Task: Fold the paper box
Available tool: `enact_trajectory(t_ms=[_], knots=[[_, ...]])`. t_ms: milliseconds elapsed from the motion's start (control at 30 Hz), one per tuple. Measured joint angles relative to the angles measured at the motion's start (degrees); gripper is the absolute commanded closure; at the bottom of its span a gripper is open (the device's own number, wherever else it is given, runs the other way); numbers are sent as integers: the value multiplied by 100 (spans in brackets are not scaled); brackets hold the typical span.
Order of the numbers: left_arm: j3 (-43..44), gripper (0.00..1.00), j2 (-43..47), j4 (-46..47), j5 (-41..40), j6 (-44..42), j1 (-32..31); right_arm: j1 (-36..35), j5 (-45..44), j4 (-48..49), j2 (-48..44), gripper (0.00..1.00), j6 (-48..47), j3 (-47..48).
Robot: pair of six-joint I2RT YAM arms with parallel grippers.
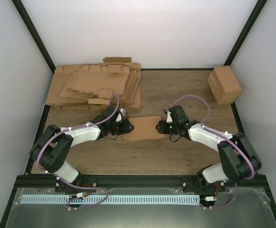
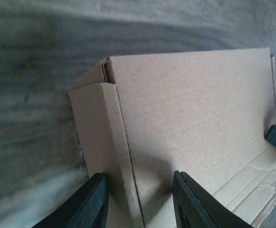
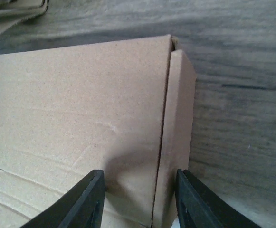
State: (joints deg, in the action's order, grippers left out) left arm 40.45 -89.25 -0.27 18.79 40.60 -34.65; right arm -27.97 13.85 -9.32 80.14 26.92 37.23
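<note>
The paper box (image 1: 145, 127) lies at the middle of the wood-grain table (image 1: 185, 90), between the two arms. It is a plain brown piece of matte, slightly grainy cardboard, already folded into a box shape. It has one broad smooth panel, with a narrow strip folded along a straight crease at each short end. In the left wrist view the strip runs down the panel's left side and a small corner tab is tucked behind its top. The lower right of the panel is creased and wrinkled. In the right wrist view the matching strip runs down the right edge, and faint dents show near the lower left.

The left gripper (image 1: 129, 127) sits at the box's left end. Its black fingers (image 2: 94, 203) are spread wide on either side of the folded strip and its crease, with nothing clamped between them. The right gripper (image 1: 159, 126) sits at the right end. Its fingers (image 3: 89, 202) are spread about as wide across the other strip. I cannot tell whether any fingertip actually presses on the cardboard.

A loose pile of flat die-cut cardboard sheets (image 1: 95, 85) lies at the far left. A small blocky brown carton (image 1: 224, 84) stands at the far right, well apart from the box.
</note>
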Motion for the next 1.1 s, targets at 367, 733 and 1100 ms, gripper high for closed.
enact_trajectory(t_ms=[367,733,1100], knots=[[221,33,627,-612,-295,-675,98,9,-308,-365,-739,30,-26,70],[-323,42,1051,-973,249,-638,44,9,-15,-914,-1095,34,114,-411],[39,50,455,-925,535,-852,44,9,-98,-758,-487,40,-195,-245]])
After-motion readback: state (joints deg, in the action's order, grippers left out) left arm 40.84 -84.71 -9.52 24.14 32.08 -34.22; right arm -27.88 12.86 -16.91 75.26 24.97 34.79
